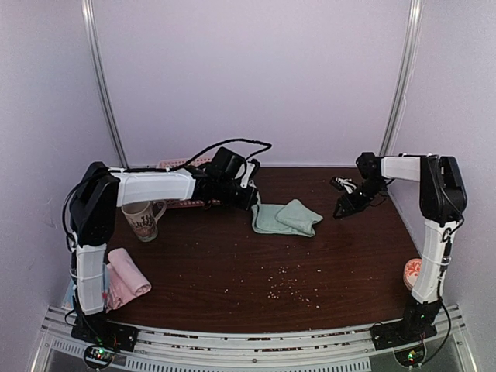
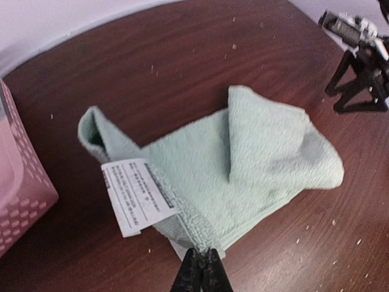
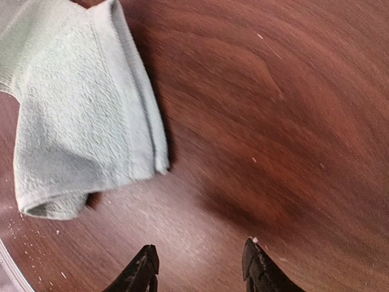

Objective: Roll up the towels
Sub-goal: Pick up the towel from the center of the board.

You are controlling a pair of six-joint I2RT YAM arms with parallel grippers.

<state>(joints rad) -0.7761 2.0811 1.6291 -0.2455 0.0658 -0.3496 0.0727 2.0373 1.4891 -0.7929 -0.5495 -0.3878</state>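
Inventory, as I found it:

- Grippers, two. My left gripper (image 2: 197,269) was pinched tight on the near corner of the sage green towel (image 2: 243,176). My right gripper (image 3: 197,264) stood with its fingers apart, nothing between them, over bare table (image 3: 273,121).
- Towels, three in view. The sage green towel lay to the right of my left gripper, its far end folded over on itself. It was ahead and to the left of my right gripper and not touching it. The pink towel (image 1: 126,277) and a partly hidden blue one lay well behind my left gripper, beside that arm's base.
- Label (image 2: 137,194), one, white, on the green towel's edge, just ahead-left of my left fingertips.
- Pink basket (image 2: 18,182), one, left of my left gripper.
- Mug (image 1: 143,219), one, left of my left gripper, under the arm.
- Crumbs (image 1: 283,283), too many to count, scattered
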